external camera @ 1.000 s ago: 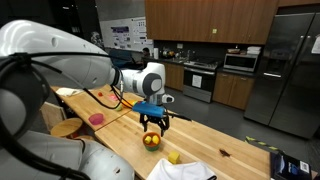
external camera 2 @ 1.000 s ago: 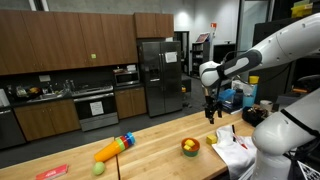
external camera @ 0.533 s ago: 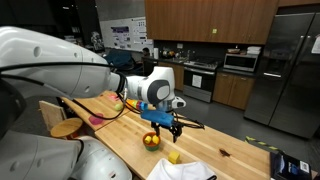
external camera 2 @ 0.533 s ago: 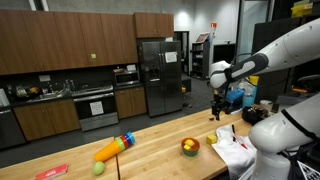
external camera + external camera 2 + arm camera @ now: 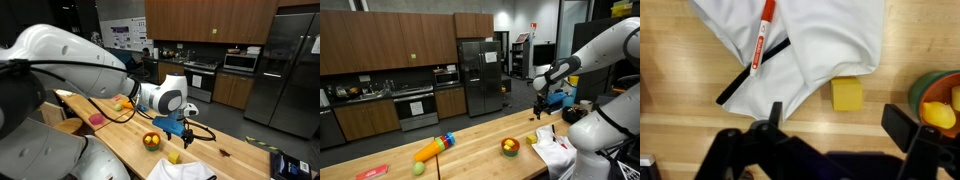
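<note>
One second on, gripper (image 5: 835, 128) drifted off bowl (image 5: 932, 96); block (image 5: 847, 94) dead ahead, cloth (image 5: 830, 40) beyond. Jaws wide, empty.

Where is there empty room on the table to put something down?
Bare wood runs between the long orange toy and the fruit bowl. In the wrist view, wood is also free left of the white cloth. It is crowded where cloth, yellow block and bowl sit close together.
</note>
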Motion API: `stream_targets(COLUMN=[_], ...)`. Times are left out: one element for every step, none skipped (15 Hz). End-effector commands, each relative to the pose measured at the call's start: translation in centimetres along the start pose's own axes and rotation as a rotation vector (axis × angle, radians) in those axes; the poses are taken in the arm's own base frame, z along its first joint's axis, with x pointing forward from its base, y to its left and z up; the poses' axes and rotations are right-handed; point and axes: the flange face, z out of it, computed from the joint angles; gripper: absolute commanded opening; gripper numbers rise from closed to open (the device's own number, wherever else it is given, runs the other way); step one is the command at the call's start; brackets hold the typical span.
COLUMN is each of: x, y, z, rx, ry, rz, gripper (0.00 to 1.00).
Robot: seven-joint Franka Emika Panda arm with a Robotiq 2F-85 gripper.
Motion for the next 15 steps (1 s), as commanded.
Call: stream_targets(x=[1.3,1.5,1.8,1.9,2.0,1.9,1.9,1.9,2.0,2.2,2.2,2.5,2.7,2.8,3.0], y=[-0.6,-1.1,-1.5,-1.9,-2.3,-2.6,-2.9,-3.3,-3.6,-3.9,-4.0,-4.2,-4.3,-4.4,-4.5], z=[3.0,3.9,4.6,5.3,6.0,6.5,7.1,7.6,8.0,8.4,8.8,9.2,9.7,10.2,10.6], rx=[-0.002,0.001,0.009,0.016,0.018,0.018,0.017,0.025,0.018,0.004,-0.018,-0.046,-0.080,-0.092,-0.104], ry=[-0.031,-0.050,-0.068,-0.089,-0.102,-0.117,-0.129,-0.139,-0.144,-0.148,-0.151,-0.144,-0.134,-0.130,-0.122], rz=[0.003,-0.007,-0.011,-0.013,-0.015,-0.020,-0.029,-0.052,-0.062,-0.079,-0.096,-0.102,-0.107,-0.105,-0.094], gripper=[1.00,1.00,1.00,1.00,1.00,1.00,1.00,1.00,1.00,1.00,1.00,1.00,1.00,1.00,1.00])
